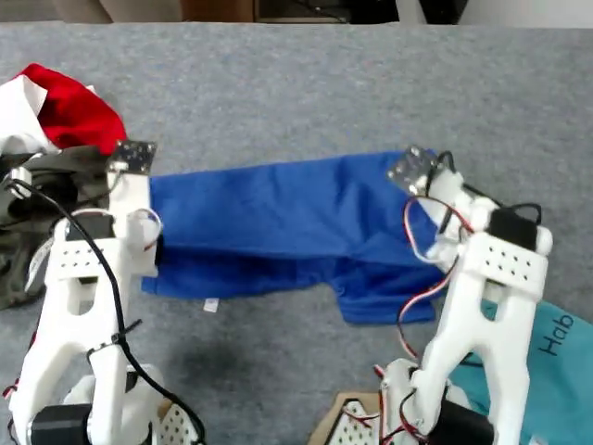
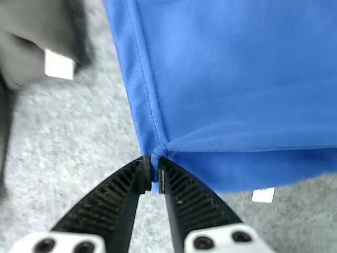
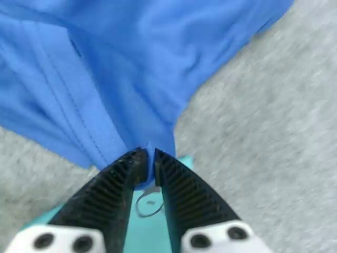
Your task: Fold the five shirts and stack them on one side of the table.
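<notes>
The blue shirt (image 1: 287,222) lies across the middle of the grey table (image 1: 324,83), doubled lengthwise into a long band running left to right. The left gripper (image 2: 151,176) has its fingers pinched almost together on the shirt's left corner, where hem and fold meet. The right gripper (image 3: 149,158) is likewise clamped on a bunched fold at the shirt's right end. Gripping opposite ends probably serves to hold the cloth taut and straight for the next fold (a judgement, not something seen).

At the far left sits a heap: a red garment (image 1: 74,111), something white (image 1: 20,116) and an olive piece (image 1: 18,269). The frame edge cuts the heap off, so how many shirts it holds is unclear. A teal shirt (image 1: 556,371) lies at the near right, cropped and partly hidden under the right arm. From above, both arms cover their own grip points.
</notes>
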Tool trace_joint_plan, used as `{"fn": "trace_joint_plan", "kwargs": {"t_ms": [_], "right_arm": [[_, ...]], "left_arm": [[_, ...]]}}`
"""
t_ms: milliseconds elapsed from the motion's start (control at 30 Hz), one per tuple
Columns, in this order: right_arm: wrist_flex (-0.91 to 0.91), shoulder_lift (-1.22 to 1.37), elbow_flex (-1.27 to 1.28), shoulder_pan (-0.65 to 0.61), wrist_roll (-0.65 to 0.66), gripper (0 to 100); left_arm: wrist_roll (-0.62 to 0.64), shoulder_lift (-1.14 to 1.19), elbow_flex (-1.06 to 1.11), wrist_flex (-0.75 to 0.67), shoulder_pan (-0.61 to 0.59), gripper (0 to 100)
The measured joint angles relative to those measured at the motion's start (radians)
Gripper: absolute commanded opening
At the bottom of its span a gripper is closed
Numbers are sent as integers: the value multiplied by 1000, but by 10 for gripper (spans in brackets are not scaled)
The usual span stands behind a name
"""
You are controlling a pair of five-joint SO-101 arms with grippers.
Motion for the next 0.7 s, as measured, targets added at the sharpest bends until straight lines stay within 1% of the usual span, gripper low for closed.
{"fn": "trace_joint_plan", "kwargs": {"t_ms": [133, 700], "right_arm": [[-5, -3, 48, 29, 23, 4], [-6, -5, 95, 29, 68, 4]], "left_arm": [[0, 0, 37, 0, 20, 19], [0, 0, 44, 0, 21, 19]]}}
